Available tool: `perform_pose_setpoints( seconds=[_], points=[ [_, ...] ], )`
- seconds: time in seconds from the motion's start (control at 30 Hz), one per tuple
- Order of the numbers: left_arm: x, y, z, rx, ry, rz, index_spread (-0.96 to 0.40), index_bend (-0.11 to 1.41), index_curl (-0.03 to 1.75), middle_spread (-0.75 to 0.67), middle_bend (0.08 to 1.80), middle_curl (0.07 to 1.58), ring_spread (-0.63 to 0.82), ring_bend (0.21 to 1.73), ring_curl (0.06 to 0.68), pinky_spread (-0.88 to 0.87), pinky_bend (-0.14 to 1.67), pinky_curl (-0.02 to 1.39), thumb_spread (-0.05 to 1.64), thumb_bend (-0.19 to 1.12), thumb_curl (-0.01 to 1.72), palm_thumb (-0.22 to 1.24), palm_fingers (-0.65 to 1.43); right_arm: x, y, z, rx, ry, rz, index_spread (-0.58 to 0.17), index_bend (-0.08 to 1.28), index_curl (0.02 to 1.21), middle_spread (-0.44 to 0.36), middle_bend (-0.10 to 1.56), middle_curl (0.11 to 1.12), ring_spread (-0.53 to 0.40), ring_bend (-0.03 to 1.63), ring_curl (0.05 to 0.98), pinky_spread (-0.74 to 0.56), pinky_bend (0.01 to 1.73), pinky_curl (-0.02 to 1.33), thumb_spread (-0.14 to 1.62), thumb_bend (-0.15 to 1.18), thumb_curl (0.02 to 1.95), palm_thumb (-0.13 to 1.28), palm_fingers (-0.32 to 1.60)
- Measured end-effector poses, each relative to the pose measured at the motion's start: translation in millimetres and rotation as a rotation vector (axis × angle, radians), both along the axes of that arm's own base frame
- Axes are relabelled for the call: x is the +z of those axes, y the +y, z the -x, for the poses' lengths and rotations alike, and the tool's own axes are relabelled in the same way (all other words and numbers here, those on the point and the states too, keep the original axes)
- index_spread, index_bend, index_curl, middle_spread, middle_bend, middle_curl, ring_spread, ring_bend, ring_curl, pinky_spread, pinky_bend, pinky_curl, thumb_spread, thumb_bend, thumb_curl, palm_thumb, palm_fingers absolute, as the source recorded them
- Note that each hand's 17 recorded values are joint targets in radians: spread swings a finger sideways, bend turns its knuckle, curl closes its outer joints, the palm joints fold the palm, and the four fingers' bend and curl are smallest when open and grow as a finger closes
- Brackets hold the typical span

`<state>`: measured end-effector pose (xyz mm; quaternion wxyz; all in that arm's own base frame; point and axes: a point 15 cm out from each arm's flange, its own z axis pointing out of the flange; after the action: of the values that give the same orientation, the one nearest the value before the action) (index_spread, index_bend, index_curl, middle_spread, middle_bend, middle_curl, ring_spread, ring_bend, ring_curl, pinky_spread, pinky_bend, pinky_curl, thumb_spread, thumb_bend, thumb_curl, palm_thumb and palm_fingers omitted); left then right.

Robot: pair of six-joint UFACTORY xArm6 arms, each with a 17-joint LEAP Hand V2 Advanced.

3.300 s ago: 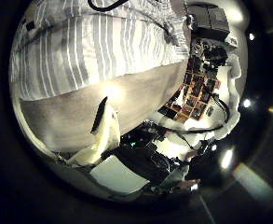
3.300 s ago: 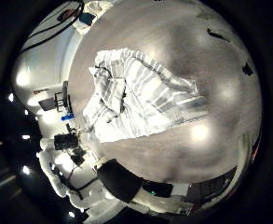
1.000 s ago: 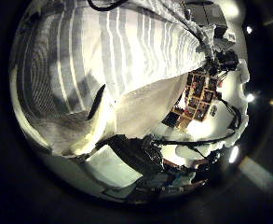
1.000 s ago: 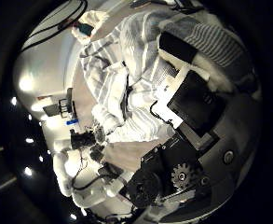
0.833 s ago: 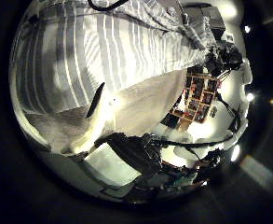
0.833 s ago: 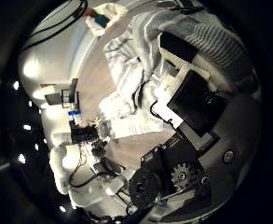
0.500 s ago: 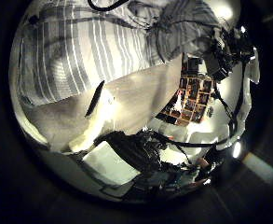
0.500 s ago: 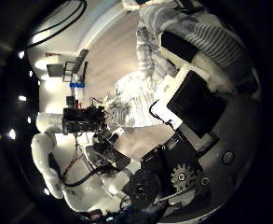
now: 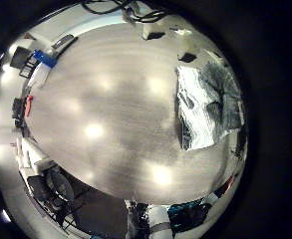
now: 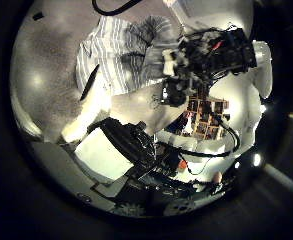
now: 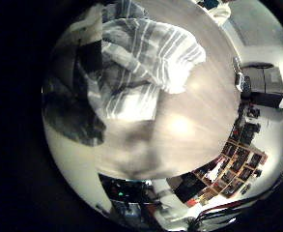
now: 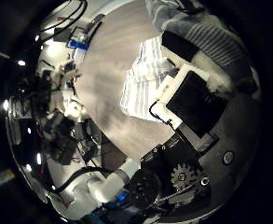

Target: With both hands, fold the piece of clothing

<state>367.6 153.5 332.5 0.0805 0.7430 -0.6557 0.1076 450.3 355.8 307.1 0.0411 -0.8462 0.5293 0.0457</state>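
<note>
In the left thumb side palm view the garment [image 10: 114, 52] lies beyond my left hand's own fingers [image 10: 111, 150], which hold nothing. There my right hand [image 10: 201, 55] is at the garment's edge. In the right thumb side palm view a fold of the cloth [image 12: 203, 35] is wrapped over my right hand's fingers [image 12: 187, 98], and the rest of the garment [image 12: 143, 79] lies below. In the right little finger side palm view the garment [image 11: 141, 58] is close.
The left palm was close against the cloth and has drawn back from it. The right hand has taken hold of the cloth and moved it over the garment.
</note>
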Motion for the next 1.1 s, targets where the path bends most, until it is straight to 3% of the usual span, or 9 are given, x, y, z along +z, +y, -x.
perform_pose_setpoints(
  seconds=[0.2,0.5,0.6,0.63,0.7,0.83,0.97,1.1],
  points=[
    [9.0,27.6,18.8,0.053,-0.005,0.02,-0.06,0.23,0.45,0.11,0.19,0.38,0.19,0.62,0.2,0.29,0.25,0.34,1.21,-0.01,0.41,0.6,0.33,-8.7,33.4,3.9,0.117,-0.04,-0.037,-0.248,1.09,0.88,-0.117,1.37,0.66,-0.172,1.48,0.588,-0.24,1.2,0.82,1.07,-0.02,0.83,0.97,1.19],
    [4.7,37.7,36.5,0.078,0.009,0.031,-0.06,0.21,0.47,0.11,0.19,0.38,0.19,0.62,0.198,0.29,0.25,0.34,1.21,-0.01,0.43,0.61,0.33,-10.8,63.4,9.7,0.226,-0.091,-0.066,-0.247,1.07,0.86,-0.117,1.35,0.65,-0.174,1.45,0.575,-0.26,1.18,0.8,1.09,-0.03,0.79,0.88,1.19],
    [7.1,41.6,41.0,0.084,0.002,0.033,-0.06,0.2,0.48,0.11,0.19,0.38,0.19,0.62,0.197,0.29,0.25,0.35,1.21,-0.01,0.43,0.61,0.34,-23.0,66.9,12.5,0.299,-0.084,-0.055,-0.271,0.96,0.82,-0.132,1.27,0.61,-0.193,1.39,0.543,-0.34,1.1,0.74,1.12,-0.02,0.75,0.83,1.14],
    [8.5,41.3,42.9,0.084,0.001,0.033,-0.06,0.2,0.48,0.11,0.19,0.38,0.19,0.62,0.197,0.29,0.25,0.35,1.21,-0.01,0.43,0.61,0.34,-26.3,65.8,12.9,0.312,-0.077,-0.05,-0.298,0.76,0.78,-0.159,1.15,0.58,-0.229,1.4,0.543,-0.41,1.15,0.74,1.13,-0.02,0.74,0.82,0.84],
    [9.8,39.3,45.4,0.084,0.002,0.033,-0.06,0.2,0.48,0.11,0.19,0.38,0.19,0.62,0.196,0.29,0.25,0.35,1.21,-0.01,0.43,0.61,0.34,-30.2,61.5,12.1,0.338,-0.069,-0.044,-0.362,0.49,0.72,-0.188,1.01,0.54,-0.267,1.4,0.542,-0.46,1.25,0.74,1.13,-0.02,0.72,0.81,0.53],
    [8.0,38.5,47.0,0.085,0.008,0.034,-0.06,0.2,0.49,0.11,0.19,0.38,0.19,0.62,0.196,0.28,0.25,0.35,1.22,-0.01,0.43,0.6,0.34,-24.4,56.2,8.5,0.397,-0.083,-0.05,-0.466,0.32,0.56,-0.197,0.75,0.44,-0.252,1.2,0.451,-0.28,1.17,0.72,1.15,0.0,0.7,0.83,0.06],
    [5.1,36.7,48.4,0.086,0.016,0.038,-0.06,0.19,0.5,0.11,0.19,0.37,0.19,0.62,0.195,0.29,0.24,0.35,1.22,-0.01,0.43,0.6,0.34,-1.0,51.0,5.3,0.476,-0.131,-0.069,-0.498,0.26,0.48,-0.189,0.59,0.38,-0.153,1.03,0.367,-0.03,1.09,0.66,1.14,0.0,0.7,0.89,-0.05],
    [2.3,29.3,48.4,0.073,0.024,0.042,-0.06,0.19,0.5,0.11,0.19,0.37,0.19,0.62,0.196,0.29,0.25,0.35,1.22,-0.01,0.44,0.6,0.33,26.0,36.0,-4.4,0.479,-0.177,-0.084,-0.508,0.2,0.43,-0.168,0.49,0.35,-0.05,0.9,0.311,0.18,1.0,0.6,1.11,-0.01,0.71,0.93,-0.07]
  ],
)
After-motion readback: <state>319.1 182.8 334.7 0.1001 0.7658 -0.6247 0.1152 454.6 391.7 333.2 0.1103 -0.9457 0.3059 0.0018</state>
